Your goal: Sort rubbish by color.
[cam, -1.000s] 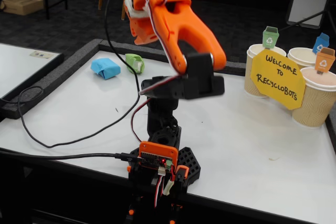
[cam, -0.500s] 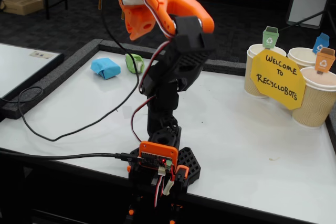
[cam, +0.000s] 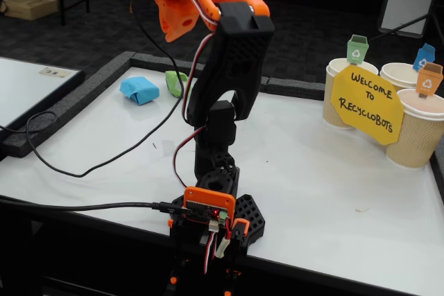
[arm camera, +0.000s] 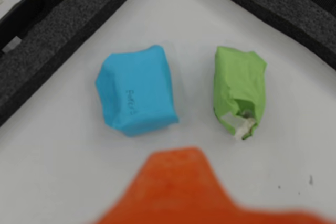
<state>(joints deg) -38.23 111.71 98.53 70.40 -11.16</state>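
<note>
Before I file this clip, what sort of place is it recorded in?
Probably a demo stand in an exhibition hall or classroom: a yellow "Welcome to Recyclobots" sign leans on flagged paper cups on a foam-edged white table, with dark carpet and other tables behind.

Paper cups [cam: 415, 133], yellow sign [cam: 365, 105], black cable [cam: 104, 164].

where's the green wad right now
The green wad lies on the white table near its far left corner in the fixed view, just right of the blue wad, not touching.

A demo booth: yellow welcome sign [cam: 366, 105], flagged paper cups [cam: 418, 129], carpet.
</note>
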